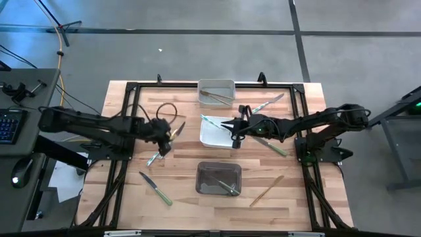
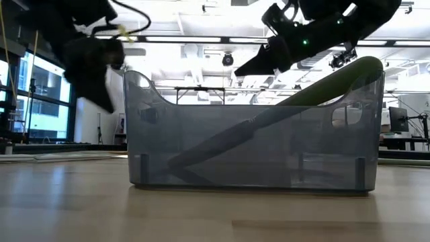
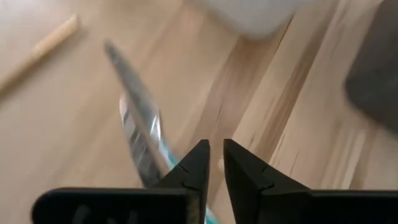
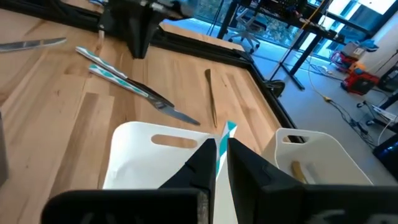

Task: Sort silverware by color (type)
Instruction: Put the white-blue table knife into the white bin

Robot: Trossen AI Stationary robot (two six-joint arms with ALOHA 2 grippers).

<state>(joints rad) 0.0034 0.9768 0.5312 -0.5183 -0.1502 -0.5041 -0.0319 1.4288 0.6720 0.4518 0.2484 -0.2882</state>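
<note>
My right gripper (image 1: pixel 235 135) hangs over the white bin (image 1: pixel 212 138), shut on a light-blue-handled utensil (image 1: pixel 212 122). My left gripper (image 1: pixel 164 145) hovers left of that bin with its fingers shut on nothing. Just below it two light-blue-handled knives lie flat on the wood, seen also as a crossed pair (image 4: pixel 127 84) in the right wrist view. A tan-handled piece (image 3: pixel 40 48) lies close by. More silverware is scattered about: a green-handled knife (image 1: pixel 156 189), a tan piece (image 1: pixel 266 191) and a green one (image 1: pixel 273 146). My right gripper (image 4: pixel 222 144) pinches the light-blue utensil between its two fingers, which lie along it. The teal tip (image 4: pixel 230 129) sticks out just past the fingertips. The utensil is lifted and reaches out over the white bin's far left corner (image 1: pixel 202 118).
A clear bin (image 1: pixel 216 92) at the far edge holds utensils. A dark bin (image 1: pixel 219 178) near the front holds a green-handled piece (image 2: pixel 336 84) that leans on its wall. Another utensil (image 1: pixel 270 103) lies right of the clear bin. Black frame rails run along the table's edges.
</note>
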